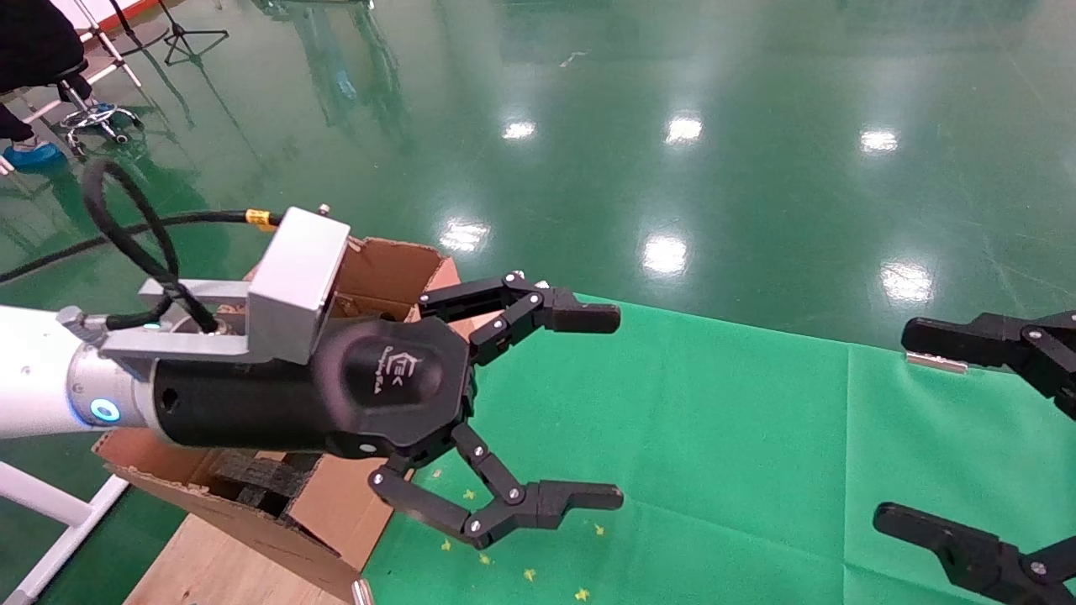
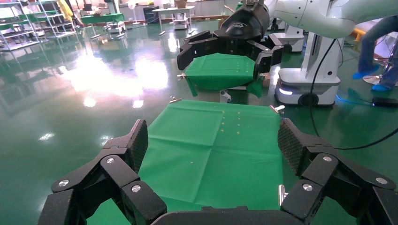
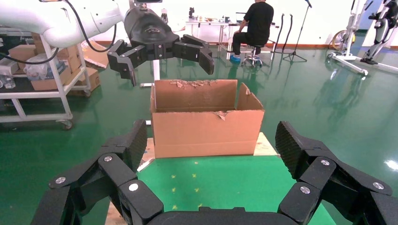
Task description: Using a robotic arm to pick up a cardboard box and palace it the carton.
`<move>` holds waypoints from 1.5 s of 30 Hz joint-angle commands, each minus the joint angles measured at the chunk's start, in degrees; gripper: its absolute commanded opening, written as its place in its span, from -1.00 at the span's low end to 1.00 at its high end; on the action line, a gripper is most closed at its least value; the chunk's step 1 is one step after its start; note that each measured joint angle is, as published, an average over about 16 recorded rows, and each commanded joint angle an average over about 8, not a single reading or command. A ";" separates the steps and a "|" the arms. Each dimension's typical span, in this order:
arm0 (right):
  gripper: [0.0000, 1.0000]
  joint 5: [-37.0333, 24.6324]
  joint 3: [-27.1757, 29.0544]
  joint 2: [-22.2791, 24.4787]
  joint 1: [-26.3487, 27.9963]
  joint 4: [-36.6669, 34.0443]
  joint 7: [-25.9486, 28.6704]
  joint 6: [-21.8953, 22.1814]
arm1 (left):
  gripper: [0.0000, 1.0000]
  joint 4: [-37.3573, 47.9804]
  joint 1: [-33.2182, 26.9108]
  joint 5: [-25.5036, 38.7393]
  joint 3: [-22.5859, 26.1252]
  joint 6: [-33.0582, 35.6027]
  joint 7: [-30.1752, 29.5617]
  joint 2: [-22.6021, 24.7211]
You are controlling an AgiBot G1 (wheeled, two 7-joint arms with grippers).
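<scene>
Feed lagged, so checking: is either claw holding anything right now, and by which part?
Nothing is held. The left claw is open and empty beside the carton; the right claw is open and empty over the green cloth.

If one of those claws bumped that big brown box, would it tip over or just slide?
Probably slide: the carton looks wide and squat, sitting flat at the table's end. Its corrugated walls seem fairly stiff, though the torn top edges would likely bend. It may be light, being open-topped.

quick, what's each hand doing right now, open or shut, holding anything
Left hand: open, empty, raised above the carton.
Right hand: open, empty, over the green cloth.
</scene>
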 commanded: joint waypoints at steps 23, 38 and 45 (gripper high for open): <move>1.00 0.00 0.00 0.00 0.00 0.00 0.00 0.00 | 1.00 0.26 -0.35 0.35 0.36 -0.11 -0.12 0.09; 1.00 0.00 0.00 0.00 0.00 0.00 0.00 0.00 | 1.00 0.31 -0.39 0.40 0.41 -0.11 -0.14 0.09; 1.00 0.00 0.00 0.00 0.00 0.00 0.00 0.00 | 1.00 0.31 -0.41 0.42 0.42 -0.11 -0.14 0.09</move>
